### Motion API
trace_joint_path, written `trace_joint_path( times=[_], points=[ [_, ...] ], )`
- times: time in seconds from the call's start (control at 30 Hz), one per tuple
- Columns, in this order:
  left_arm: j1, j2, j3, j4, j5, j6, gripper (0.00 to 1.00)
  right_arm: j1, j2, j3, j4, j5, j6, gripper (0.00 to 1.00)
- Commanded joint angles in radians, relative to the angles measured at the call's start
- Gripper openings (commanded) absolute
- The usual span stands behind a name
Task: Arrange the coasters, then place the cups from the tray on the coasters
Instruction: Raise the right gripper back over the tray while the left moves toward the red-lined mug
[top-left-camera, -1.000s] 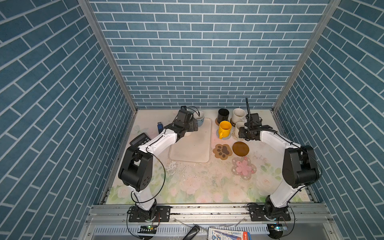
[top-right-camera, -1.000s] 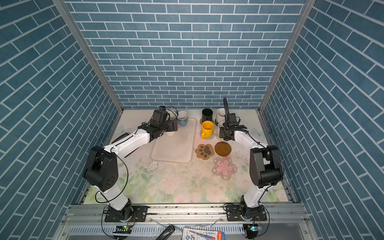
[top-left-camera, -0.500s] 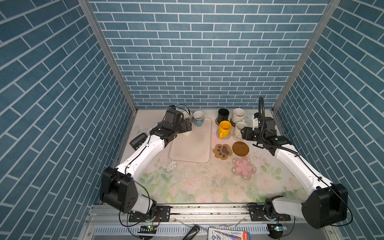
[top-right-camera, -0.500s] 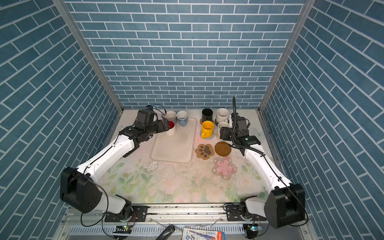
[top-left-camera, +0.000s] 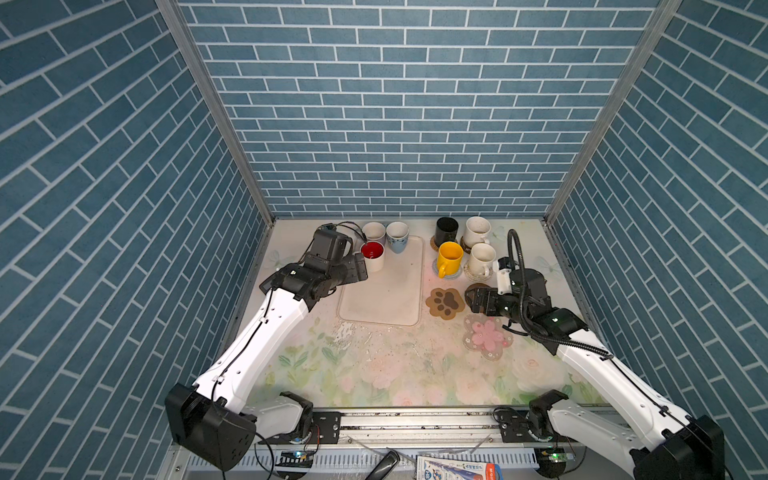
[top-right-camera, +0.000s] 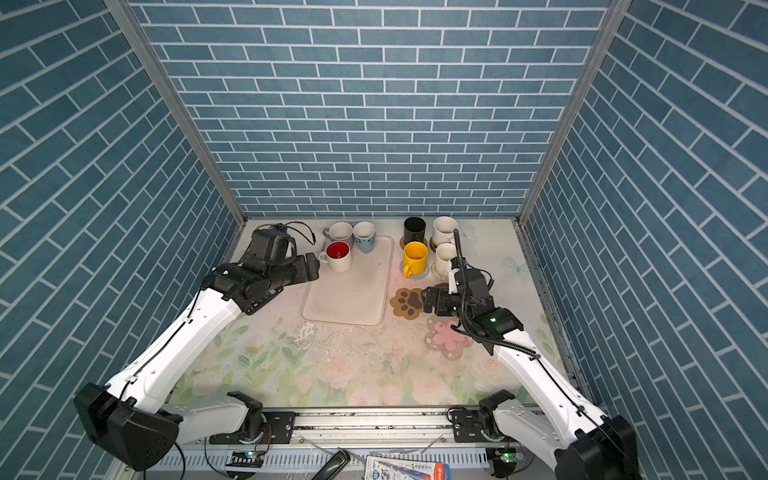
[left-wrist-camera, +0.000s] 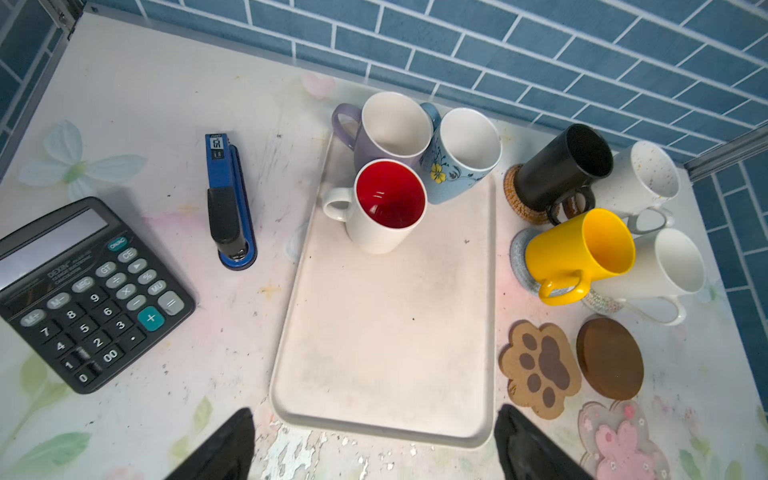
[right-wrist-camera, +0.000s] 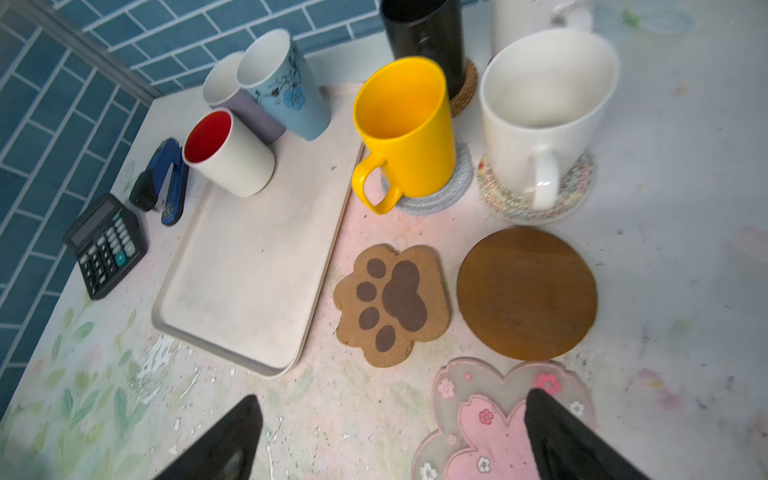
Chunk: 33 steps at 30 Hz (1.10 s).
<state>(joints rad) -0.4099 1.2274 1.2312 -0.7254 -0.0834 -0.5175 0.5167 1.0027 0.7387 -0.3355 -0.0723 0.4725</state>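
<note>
Mugs still wait for you on the tray (left-wrist-camera: 374, 332). The red mug (left-wrist-camera: 386, 208), lavender mug (left-wrist-camera: 386, 124) and blue mug (left-wrist-camera: 461, 153) huddle at its far end, straight ahead of the left pincer (left-wrist-camera: 374, 419), whose jaws stand wide with nothing between them. Beyond the right pincer (right-wrist-camera: 390, 411), equally wide and empty, the yellow mug (right-wrist-camera: 405, 129), white mug (right-wrist-camera: 536, 112), black mug (left-wrist-camera: 557, 170) and speckled mug (left-wrist-camera: 644, 174) each sit on a coaster, so four look done. Three coasters lie bare on the tabletop (right-wrist-camera: 665, 249) close under that pincer: the paw coaster (right-wrist-camera: 392, 303), the disc (right-wrist-camera: 525, 293) just beside it, and the flower coaster (right-wrist-camera: 490, 419) beneath the jaws. They were probably grouped beside the tray to keep each carry short. A second ago the right pincer was up at the white mug; it has since let go and backed off toward the flower coaster. The left pincer, then over the tray's far end and hiding the red mug, has drawn back to that mug's handle side, rising away from the mugs.
</note>
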Motion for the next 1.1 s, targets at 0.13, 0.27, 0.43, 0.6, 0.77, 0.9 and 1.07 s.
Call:
trace_joint_path(
  times=[0.13,0.27,0.43,0.6,0.77,0.9,1.07],
  points=[
    [0.002,-0.076,-0.159,-0.067,-0.005,-0.037,0.75,0.148,0.154,0.0,0.081,0.019,0.079,0.74],
    [0.001,-0.1,-0.255,-0.015,0.01,-0.063,0.68,0.197,0.268,0.026,0.154,0.021,0.123,0.68],
    [0.0,-0.068,-0.253,-0.012,-0.013,-0.051,0.7,0.246,0.427,0.105,0.182,0.04,0.151,0.67],
    [0.003,-0.024,-0.194,-0.023,-0.034,-0.04,0.75,0.271,0.6,0.19,0.228,0.03,0.197,0.57],
    [0.013,0.012,-0.141,-0.043,-0.034,-0.013,0.79,0.281,0.759,0.302,0.239,0.016,0.218,0.47],
    [0.028,0.017,-0.107,-0.042,-0.018,0.002,0.79,0.284,0.853,0.398,0.196,0.015,0.224,0.4],
    [0.03,0.01,-0.088,-0.03,0.005,0.004,0.79,0.285,0.878,0.413,0.174,0.026,0.239,0.32]
  ],
)
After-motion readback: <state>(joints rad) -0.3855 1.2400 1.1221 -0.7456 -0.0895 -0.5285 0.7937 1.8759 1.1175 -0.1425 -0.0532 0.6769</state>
